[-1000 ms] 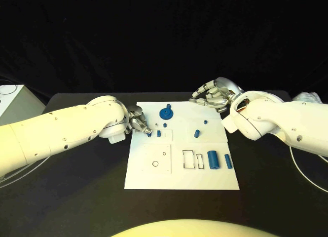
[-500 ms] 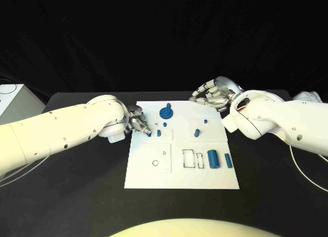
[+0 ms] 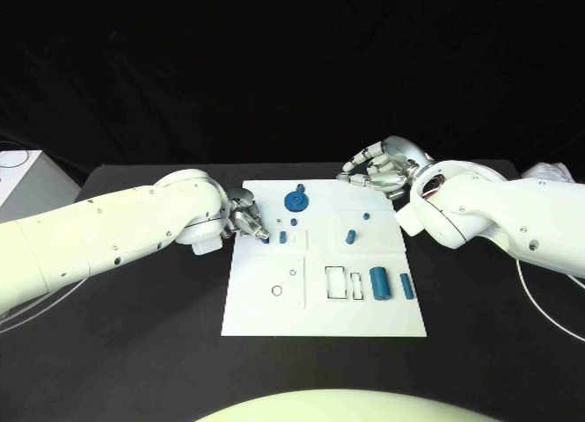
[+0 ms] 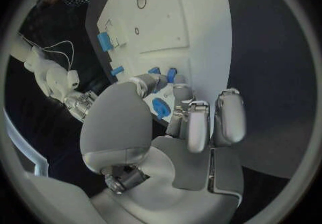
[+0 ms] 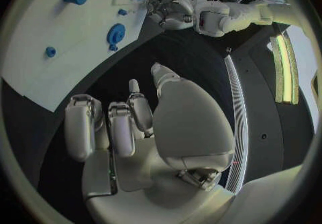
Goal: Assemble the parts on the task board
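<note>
Task board (image 3: 324,303) lies mid-worktop (image 3: 140,352) between both hands. Left hand (image 3: 246,220) sits at the board's left edge, fingers (image 4: 176,92) drawn together on a small blue part (image 3: 266,236), pinching it above the board surface; a second small part (image 3: 282,236) stands just beside its fingertips, and the blue gear (image 3: 295,202) is just beyond them. Right hand (image 3: 383,169) hovers off the board's far right corner over bare worktop, fingers curled in, holding nothing. Open white board stretches nearer the robot, with a cylinder (image 3: 380,283) and peg (image 3: 406,286) well apart from either hand.
</note>
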